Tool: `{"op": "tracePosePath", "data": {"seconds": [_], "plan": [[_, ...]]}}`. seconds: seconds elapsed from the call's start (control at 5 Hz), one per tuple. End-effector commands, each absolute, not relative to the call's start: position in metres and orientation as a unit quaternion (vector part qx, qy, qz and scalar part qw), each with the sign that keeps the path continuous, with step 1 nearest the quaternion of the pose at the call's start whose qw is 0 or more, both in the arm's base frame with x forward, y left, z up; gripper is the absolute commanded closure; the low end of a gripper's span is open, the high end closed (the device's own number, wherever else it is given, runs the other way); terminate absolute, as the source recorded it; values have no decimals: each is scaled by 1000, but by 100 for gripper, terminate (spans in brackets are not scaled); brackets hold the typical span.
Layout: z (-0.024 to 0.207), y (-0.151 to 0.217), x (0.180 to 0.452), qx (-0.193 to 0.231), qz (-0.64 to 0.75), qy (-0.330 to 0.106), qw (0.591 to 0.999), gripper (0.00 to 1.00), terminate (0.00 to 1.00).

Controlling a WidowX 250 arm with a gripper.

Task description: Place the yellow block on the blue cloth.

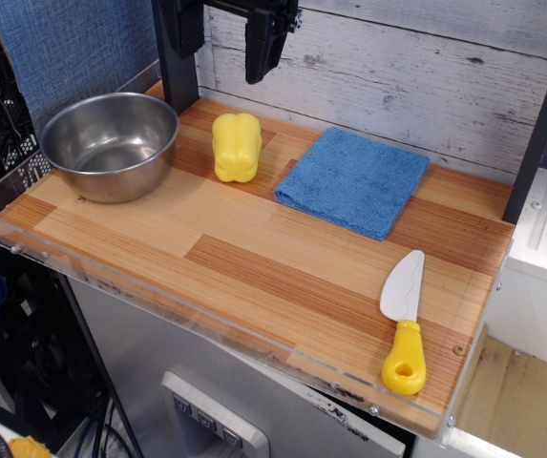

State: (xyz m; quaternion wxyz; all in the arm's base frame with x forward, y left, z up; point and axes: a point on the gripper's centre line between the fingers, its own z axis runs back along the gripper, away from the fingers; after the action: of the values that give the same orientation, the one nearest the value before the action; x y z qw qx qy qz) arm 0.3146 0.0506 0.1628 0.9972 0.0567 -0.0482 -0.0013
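The block (236, 146) lies on its side just left of the cloth (353, 180), not touching it. It looks light, hard and slick, so grip across its lobed sides. The hand (265, 43) hangs above the block, empty and spread wide.

On the table (206, 243), the bowl (110, 144) sits far left, the block (236, 146) just right of it, the cloth (353, 179) further right, the knife (403, 324) front right.
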Motion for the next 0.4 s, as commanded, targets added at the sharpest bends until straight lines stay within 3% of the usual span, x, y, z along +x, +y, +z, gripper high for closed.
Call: {"op": "tracePosePath", "data": {"seconds": [0.0,0.2], "plan": [[163,51,315,57,-1,-48,997,0,0],[162,68,325,40,40,-47,997,0,0]]}}
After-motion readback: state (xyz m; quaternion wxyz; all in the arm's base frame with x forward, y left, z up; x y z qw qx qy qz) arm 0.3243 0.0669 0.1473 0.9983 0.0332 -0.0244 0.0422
